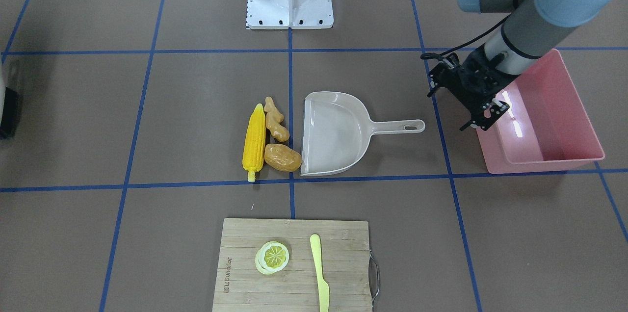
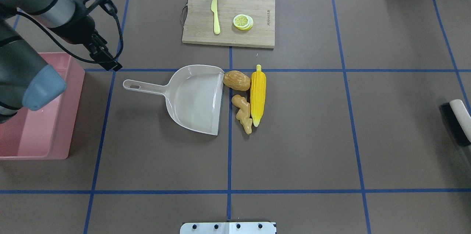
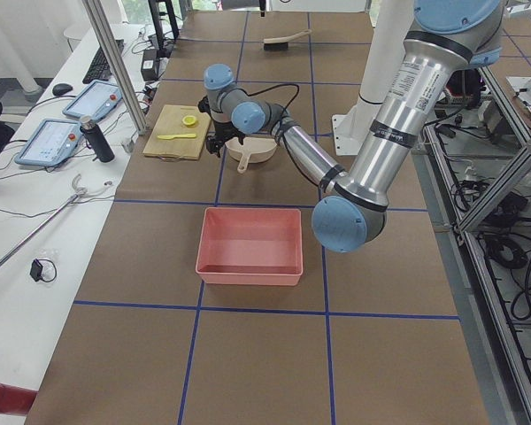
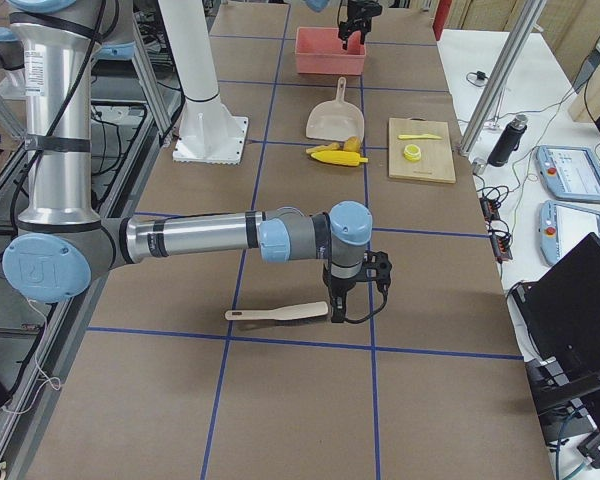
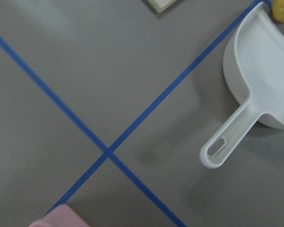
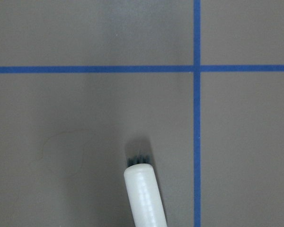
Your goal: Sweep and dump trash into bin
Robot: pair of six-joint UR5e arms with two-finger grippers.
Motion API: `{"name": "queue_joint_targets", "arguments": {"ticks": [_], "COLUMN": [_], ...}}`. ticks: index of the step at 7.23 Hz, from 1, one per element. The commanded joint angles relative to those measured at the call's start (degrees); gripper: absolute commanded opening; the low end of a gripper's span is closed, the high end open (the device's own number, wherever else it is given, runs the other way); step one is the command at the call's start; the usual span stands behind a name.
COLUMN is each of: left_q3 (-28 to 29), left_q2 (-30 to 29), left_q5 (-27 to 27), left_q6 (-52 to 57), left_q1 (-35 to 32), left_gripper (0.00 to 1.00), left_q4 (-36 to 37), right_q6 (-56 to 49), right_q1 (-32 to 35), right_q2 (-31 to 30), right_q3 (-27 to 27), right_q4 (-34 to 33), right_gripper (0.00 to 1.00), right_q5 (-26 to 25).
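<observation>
The yellow corn cob [image 1: 254, 143], tan ginger root [image 1: 275, 120] and brown potato [image 1: 282, 157] lie together on the table by the open mouth of the beige dustpan [image 1: 333, 133]. The pink bin [image 1: 539, 165] stands beyond the dustpan's handle. My left gripper [image 1: 483, 118] hangs open and empty over the table between the bin and the dustpan, apart from the handle [image 5: 232, 142]. My right gripper [image 4: 345, 310] is far off, low over the head of a brush [image 4: 280, 314] on the table. It is open.
A wooden cutting board [image 1: 245, 273] holds a lemon slice [image 1: 272, 256] and a pale yellow knife [image 1: 320, 273] on the far side of the trash. The brush's black bristles and cream handle [image 2: 458, 120] show at the overhead view's right edge.
</observation>
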Motion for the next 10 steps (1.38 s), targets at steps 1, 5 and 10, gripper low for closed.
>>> {"name": "queue_joint_targets", "arguments": {"ticks": [1, 5, 10], "left_q3": [-1.82, -3.14, -4.54], "left_q2": [-0.43, -0.52, 0.80], "left_q5": [0.50, 0.50, -0.11], "left_q6": [0.47, 2.30, 13.90], "left_q1": [1.42, 4.92, 7.57], "left_gripper": [0.98, 0.98, 0.98], "left_q4": [-3.00, -13.85, -15.84], "right_q6": [4.22, 4.30, 5.79], "right_q1": [-5.22, -7.88, -12.53], "right_q2": [-7.30, -23.74, -22.72], "right_q3": [7.86, 7.81, 2.26], "right_q4": [0.27, 17.54, 23.47], "right_gripper": [1.00, 1.00, 0.99], "right_q5": [0.39, 0.47, 0.04]}}
